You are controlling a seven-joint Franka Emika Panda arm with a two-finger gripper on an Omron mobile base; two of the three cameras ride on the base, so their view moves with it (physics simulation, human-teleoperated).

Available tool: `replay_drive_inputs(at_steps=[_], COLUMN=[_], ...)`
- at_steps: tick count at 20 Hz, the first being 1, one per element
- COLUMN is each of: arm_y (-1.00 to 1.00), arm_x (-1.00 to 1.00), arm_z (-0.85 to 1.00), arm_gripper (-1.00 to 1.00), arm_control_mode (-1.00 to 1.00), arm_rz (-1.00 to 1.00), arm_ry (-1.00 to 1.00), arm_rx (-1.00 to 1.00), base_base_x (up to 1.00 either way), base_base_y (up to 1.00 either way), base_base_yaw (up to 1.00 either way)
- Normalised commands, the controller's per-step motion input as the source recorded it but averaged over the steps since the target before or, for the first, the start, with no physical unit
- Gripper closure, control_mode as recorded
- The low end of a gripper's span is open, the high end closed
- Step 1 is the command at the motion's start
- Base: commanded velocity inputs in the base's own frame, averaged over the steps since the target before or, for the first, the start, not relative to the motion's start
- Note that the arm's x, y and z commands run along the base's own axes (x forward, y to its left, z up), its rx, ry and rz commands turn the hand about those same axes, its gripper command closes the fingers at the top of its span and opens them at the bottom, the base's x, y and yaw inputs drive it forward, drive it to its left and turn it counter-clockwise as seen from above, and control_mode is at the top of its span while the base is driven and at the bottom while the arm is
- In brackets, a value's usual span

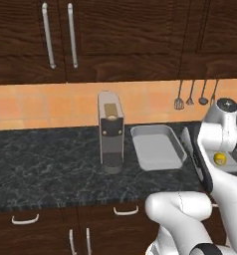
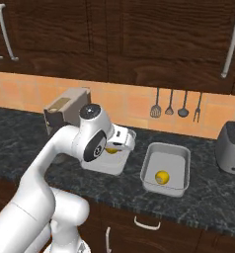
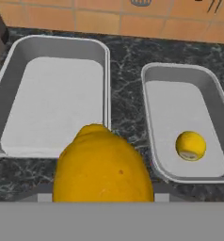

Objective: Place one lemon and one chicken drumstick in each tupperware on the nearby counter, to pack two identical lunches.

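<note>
My gripper (image 2: 120, 140) is shut on a yellow lemon (image 3: 103, 169), which looms large at the bottom of the hand view and hides the fingertips. It hangs over the near edge of the left tupperware (image 3: 10, 80), a shallow pale-grey container whose floor is bare (image 1: 158, 149). The right tupperware (image 3: 180, 70) holds a second lemon (image 3: 190, 145), seen also from the right base view as a lemon (image 2: 162, 177) near that container's front wall. Both containers sit side by side on the black marbled counter (image 1: 46, 159). The chicken drumsticks are out of view.
A tall grey coffee machine (image 1: 110, 130) stands just left of the left tupperware. A grey toaster (image 2: 233, 148) sits at the far right of the counter. Kitchen utensils (image 2: 176, 106) hang on the orange tiled wall behind. Dark cabinets hang overhead.
</note>
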Motion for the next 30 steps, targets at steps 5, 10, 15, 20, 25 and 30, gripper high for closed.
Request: replay_drive_inputs(at_steps=[5, 10, 15, 20, 25, 30], arm_y=[0.54, 0.27, -0.07, -0.24, -0.01, 0.0], arm_x=[0.56, 1.0, 1.0, 1.0, 0.17, -0.06], arm_z=[-0.13, -0.75, -0.7, -0.39, -0.01, 0.0], arm_gripper=[1.0, 1.0, 1.0, -1.0, -1.0, -1.0], arm_control_mode=[-1.0, -1.0, -1.0, -1.0, -1.0, -1.0], arm_rz=[-0.07, -0.01, 0.0, 0.03, 0.01, 0.0], arm_ry=[0.0, 0.14, 0.34, 0.13, 0.0, -0.01], arm_rx=[-0.01, 0.0, 0.06, 0.09, 0.0, 0.0], base_base_x=[0.29, 0.0, 0.0, 0.0, 0.0, 0.0], base_base_y=[0.36, 0.0, 0.0, 0.0, 0.0, 0.0], base_base_yaw=[-0.07, 0.0, 0.0, 0.0, 0.0, 0.0])
